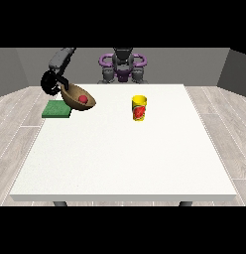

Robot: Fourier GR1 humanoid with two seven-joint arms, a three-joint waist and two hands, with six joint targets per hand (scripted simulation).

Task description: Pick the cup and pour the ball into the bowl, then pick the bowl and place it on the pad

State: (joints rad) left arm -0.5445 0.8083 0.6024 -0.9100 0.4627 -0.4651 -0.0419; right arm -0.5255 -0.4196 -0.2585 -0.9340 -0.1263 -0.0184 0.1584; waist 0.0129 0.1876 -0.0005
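One hand (pixel 51 82), at the view's left, carries the brown bowl (pixel 78 97) over the white table (pixel 125 149), the red ball (pixel 83 98) already lying inside it. The fingers appear curled over the bowl's far rim, though how they lie there is too small to read plainly. From those fingers the bowl hangs toward the camera and toward the table's middle, tilted, its mouth turned toward the camera. The green pad (pixel 57 109) lies just below the fingers and slightly nearer the camera, at the table's edge; the bowl's near side overlaps the pad's inner corner. That short offset is what the set-down seems to hinge on. The yellow cup (pixel 139 108) stands upright well apart, toward the view's right. No second hand shows.
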